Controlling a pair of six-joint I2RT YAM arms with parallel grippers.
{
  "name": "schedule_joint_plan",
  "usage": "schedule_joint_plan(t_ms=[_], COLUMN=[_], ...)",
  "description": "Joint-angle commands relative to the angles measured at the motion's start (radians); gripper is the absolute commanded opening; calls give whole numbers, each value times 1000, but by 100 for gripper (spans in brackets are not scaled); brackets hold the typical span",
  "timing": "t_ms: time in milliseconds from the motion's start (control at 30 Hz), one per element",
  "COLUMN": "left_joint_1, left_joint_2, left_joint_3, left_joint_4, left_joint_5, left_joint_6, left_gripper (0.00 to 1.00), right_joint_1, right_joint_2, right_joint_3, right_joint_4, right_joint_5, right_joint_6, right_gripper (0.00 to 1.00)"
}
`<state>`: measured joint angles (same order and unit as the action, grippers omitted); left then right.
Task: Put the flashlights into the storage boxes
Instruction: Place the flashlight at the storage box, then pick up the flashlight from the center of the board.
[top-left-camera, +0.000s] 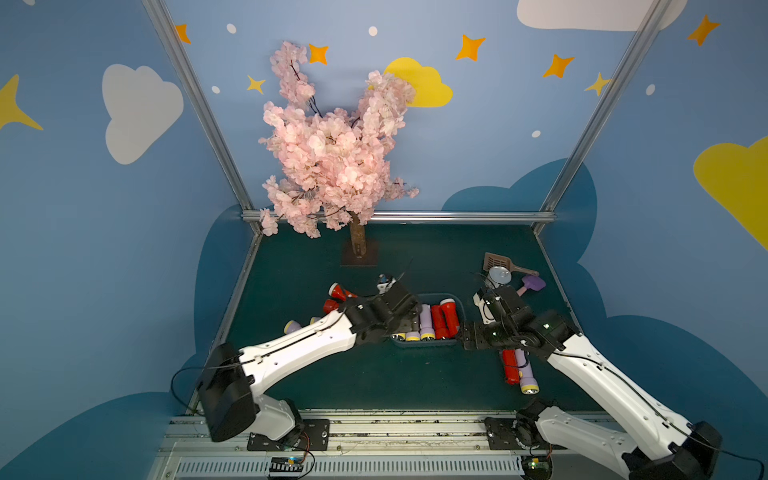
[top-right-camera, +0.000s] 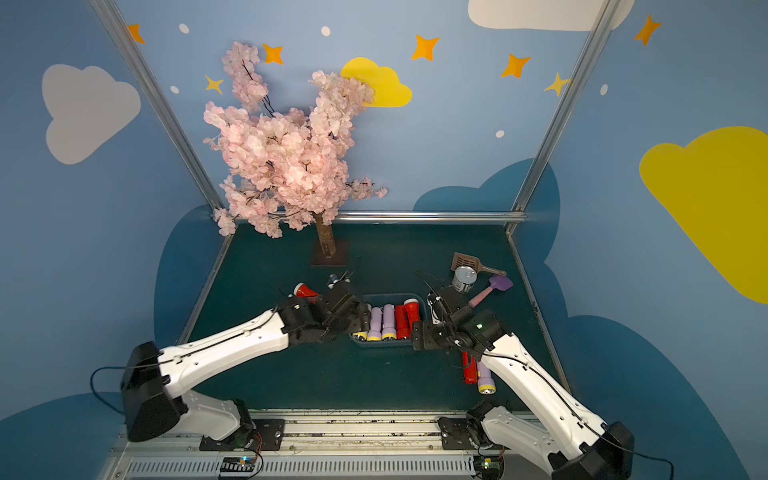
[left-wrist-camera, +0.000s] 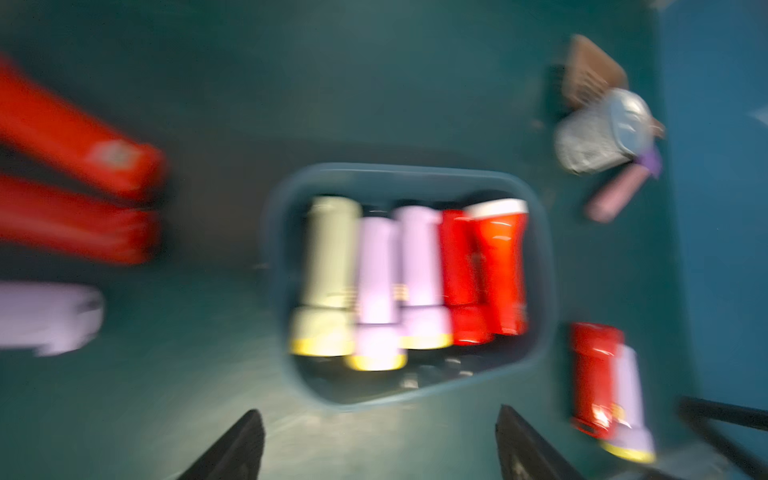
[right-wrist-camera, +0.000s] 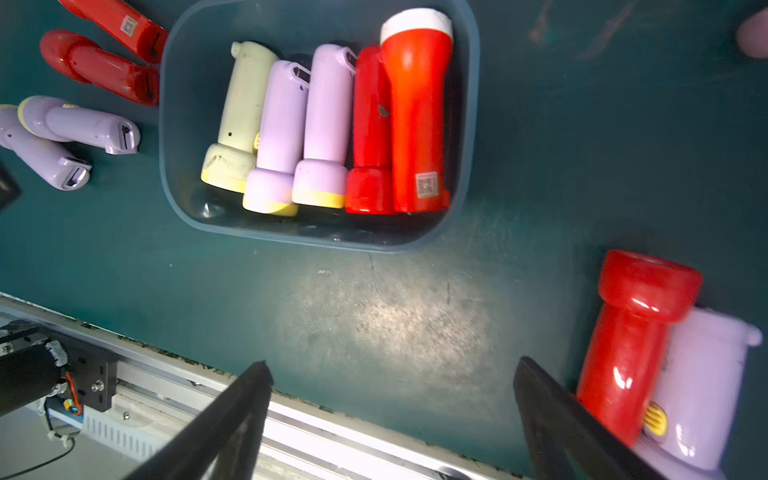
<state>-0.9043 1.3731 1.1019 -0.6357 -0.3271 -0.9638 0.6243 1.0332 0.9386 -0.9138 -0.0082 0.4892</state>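
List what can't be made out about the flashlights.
- Pale green flashlight: left arm covers its body in both top views.
- Two loose lilac flashlights: mostly under that arm in a top view.
- Labels: motion-blurred in the left wrist view.
- Lilac flashlight near the right gripper: cut off by the right wrist view's edge.

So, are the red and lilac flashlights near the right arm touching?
Touching: the right wrist view shows the red plastic flashlight flush against the lilac plastic flashlight.
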Motion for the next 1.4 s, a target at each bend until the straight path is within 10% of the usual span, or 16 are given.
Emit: schedule_joint_plan(t_ms=[0, 367, 633, 1367], left_joint_1=[73, 272, 352, 370], left_joint_2=[-142, -450, -391, -226], left_joint_3=[-164, -457, -482, -455], left_joint_4=[-17, 15, 132, 246], left_joint_5=[-52, 14, 123, 267], left_joint_6=[-68, -125, -80, -46], left_gripper=[90, 95, 95, 95], right_joint_1=[10, -81, -300, -387], right_joint_2=[54, 227, 191, 157], right_joint_3=[65, 121, -63, -261], right_joint_4=[43, -52, -34, 39], right_joint_5=[-8, 156, 105, 148], right_joint_6=[-13, -2, 101, 225], right_gripper=[90, 83, 84, 87])
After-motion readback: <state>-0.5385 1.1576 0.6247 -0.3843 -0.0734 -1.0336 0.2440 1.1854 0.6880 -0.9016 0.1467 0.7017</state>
